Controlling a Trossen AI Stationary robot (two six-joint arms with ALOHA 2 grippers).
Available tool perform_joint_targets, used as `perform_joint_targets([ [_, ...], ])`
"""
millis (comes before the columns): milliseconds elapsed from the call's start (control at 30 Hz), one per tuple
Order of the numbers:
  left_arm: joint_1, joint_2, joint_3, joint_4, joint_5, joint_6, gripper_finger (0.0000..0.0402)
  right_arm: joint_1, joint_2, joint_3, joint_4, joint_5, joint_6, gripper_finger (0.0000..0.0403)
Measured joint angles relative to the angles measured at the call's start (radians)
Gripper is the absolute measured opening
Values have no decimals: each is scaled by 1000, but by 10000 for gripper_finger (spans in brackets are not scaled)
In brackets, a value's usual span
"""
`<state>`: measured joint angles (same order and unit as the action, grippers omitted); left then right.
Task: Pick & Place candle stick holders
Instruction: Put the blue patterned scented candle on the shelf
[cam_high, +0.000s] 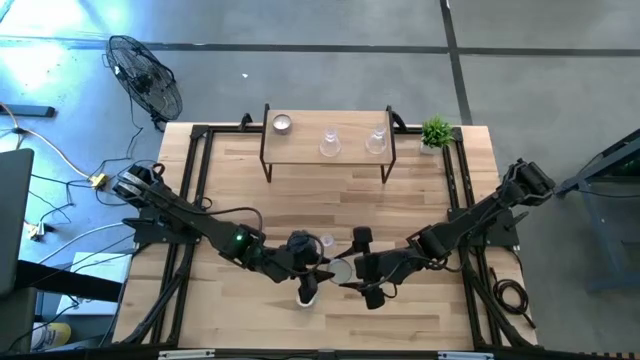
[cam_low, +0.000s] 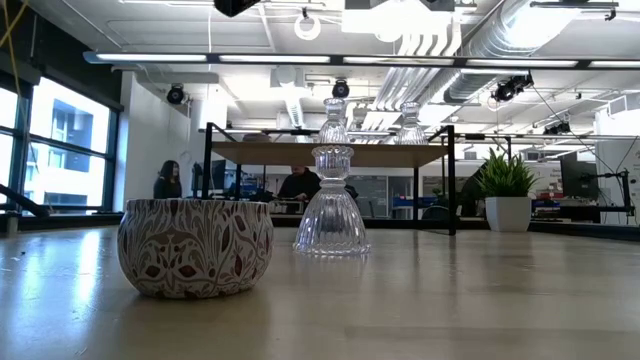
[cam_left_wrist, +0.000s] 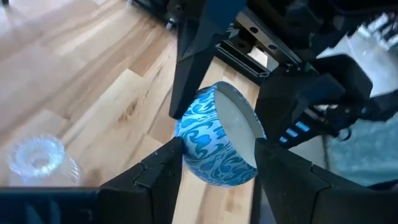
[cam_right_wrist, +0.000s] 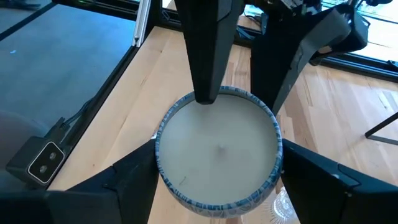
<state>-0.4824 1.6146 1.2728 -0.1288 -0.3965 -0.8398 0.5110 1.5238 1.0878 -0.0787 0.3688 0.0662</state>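
Our right gripper clamps one blue-patterned tealight cup (cam_right_wrist: 217, 149).
Our left gripper (cam_left_wrist: 214, 165) is part open at it, and the right gripper (cam_right_wrist: 214, 171) grips it well in front of the shelf (cam_high: 328, 150), beside a glass stemmed holder (cam_left_wrist: 38, 157).

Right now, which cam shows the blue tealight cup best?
Left wrist view: the blue tealight cup shows its patterned wall and white top, gripped in the right hand. The right wrist view shows only its top and rim. The high view shows a small pale disc. The low view misses it.
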Motion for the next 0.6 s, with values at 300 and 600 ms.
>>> perform_joint_targets([
  [300,74,6,0,18,182,-128,195,1,0,-1,-7,-8,0,282],
  [600,97,8,0,21,257,-136,195,1,0,-2,-4,-8,-4,282],
])
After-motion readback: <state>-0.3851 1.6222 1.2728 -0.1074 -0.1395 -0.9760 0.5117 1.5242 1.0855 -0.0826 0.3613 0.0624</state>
